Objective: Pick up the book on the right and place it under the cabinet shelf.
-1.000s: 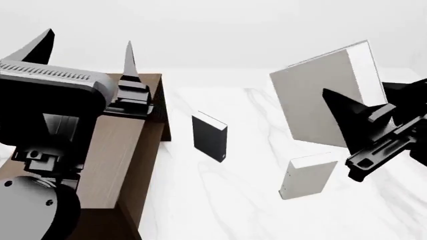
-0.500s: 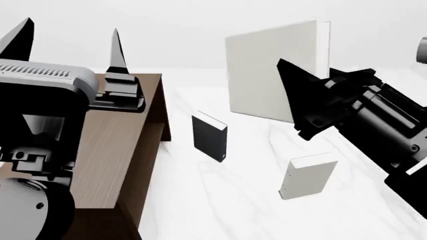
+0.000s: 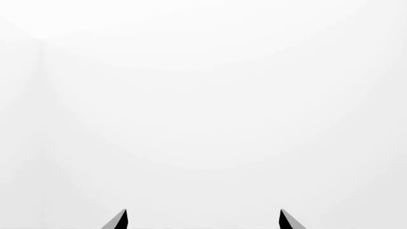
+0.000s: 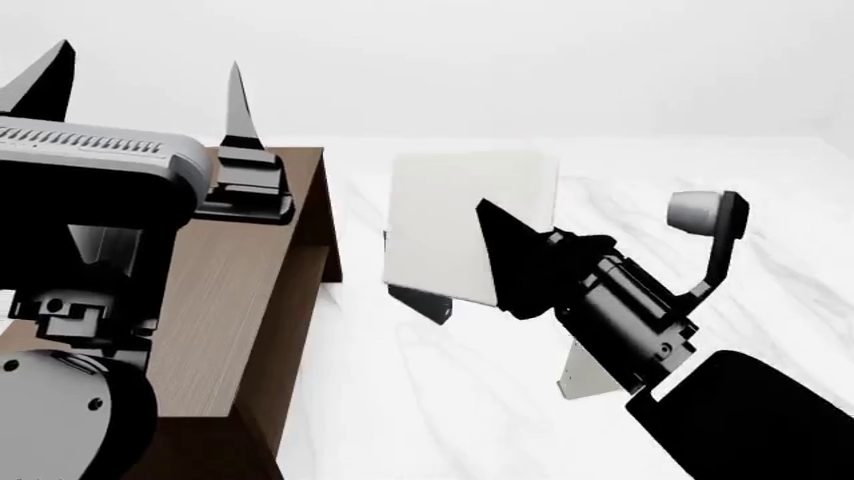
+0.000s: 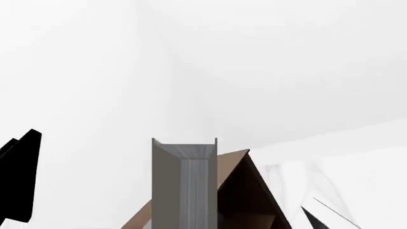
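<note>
The pale grey book (image 4: 454, 220) hangs in the air above the table, just right of the cabinet shelf (image 4: 254, 290), its broad cover facing me. My right gripper (image 4: 501, 250) is shut on the book's right lower part, one black finger lying across the cover. In the right wrist view the book (image 5: 184, 186) shows edge-on, with the brown cabinet shelf (image 5: 245, 191) behind it. My left gripper (image 4: 140, 90) is raised over the cabinet's top, open, and nothing lies between its fingertips (image 3: 121, 220).
A black book (image 4: 427, 302) stands on the white marble table (image 4: 441, 420), mostly hidden behind the held book. An off-white book (image 4: 577, 375) stands nearer me, partly covered by my right arm. The cabinet's top runs along the table's left side.
My right arm has swung the book left and down from high over the table to just beside the cabinet. The left gripper has barely shifted.
</note>
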Robot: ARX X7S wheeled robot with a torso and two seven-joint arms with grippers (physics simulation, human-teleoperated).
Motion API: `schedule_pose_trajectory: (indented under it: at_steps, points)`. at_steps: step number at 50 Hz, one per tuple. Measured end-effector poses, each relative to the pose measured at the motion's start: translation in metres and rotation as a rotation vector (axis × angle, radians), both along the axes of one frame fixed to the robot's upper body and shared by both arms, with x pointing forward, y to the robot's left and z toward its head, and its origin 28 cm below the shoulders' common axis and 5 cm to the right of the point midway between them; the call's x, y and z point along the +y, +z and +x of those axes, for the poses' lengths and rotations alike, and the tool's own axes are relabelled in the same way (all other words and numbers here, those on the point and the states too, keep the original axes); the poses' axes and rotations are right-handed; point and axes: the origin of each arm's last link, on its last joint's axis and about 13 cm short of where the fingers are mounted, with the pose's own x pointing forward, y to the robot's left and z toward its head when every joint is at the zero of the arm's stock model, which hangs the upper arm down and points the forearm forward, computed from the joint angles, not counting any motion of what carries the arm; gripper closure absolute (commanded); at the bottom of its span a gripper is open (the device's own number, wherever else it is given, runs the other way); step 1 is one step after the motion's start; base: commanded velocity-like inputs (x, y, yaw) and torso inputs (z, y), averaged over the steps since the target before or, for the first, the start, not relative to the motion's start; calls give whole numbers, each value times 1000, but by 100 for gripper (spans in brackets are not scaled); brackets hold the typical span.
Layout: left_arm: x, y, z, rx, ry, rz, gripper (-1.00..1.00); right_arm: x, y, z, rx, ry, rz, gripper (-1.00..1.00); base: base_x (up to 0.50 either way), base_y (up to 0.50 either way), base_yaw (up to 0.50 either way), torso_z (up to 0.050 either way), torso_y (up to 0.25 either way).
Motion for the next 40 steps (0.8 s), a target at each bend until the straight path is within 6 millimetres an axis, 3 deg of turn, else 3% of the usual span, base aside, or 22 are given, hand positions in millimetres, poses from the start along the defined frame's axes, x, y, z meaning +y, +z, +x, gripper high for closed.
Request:
schedule_pose_trajectory:
  at_steps: [19,40]
  points:
    - [1,-4,3,19,2,6,-100,25,-58,4,198,10,95,100,0,0,0,0,2]
    - [0,-8,4,33,1,12,-100,32,-111,12,340,-22,124,100,0,0,0,0,1]
